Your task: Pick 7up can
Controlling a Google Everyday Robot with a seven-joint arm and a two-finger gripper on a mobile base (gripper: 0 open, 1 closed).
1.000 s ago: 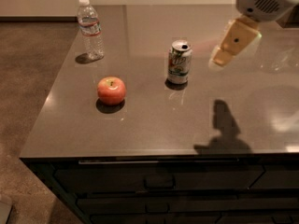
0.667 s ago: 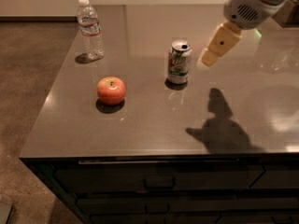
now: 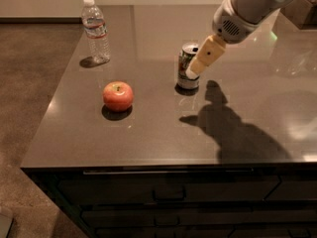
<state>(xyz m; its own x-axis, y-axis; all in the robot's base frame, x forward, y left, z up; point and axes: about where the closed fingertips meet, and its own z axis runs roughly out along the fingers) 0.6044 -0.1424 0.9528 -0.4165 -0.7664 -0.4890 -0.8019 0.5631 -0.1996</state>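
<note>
Hovering mid-frame, gripper (image 3: 192, 72) overlapping right edge of upright 7up can (image 3: 184, 69); gripper open. Not yet lifted off table (image 3: 148, 133).

Counter (image 3: 148, 138) holds apple (image 3: 118, 95), bottle (image 3: 96, 31), can (image 3: 183, 63) by end effector (image 3: 192, 72)

A polished, dark-grey stone-look bench (image 3: 148, 133) gives soft reflections beneath a small silver-and-green aluminium 7up can (image 3: 185, 63) with a bright metal top, a tall clear plastic water bottle (image 3: 95, 31) and a smooth, faintly glossy red apple (image 3: 118, 95). The gripper (image 3: 194, 71), cased in matt cream plastic below a smooth pale-grey arm shell (image 3: 242, 9), hangs at the can's upper right side.
</note>
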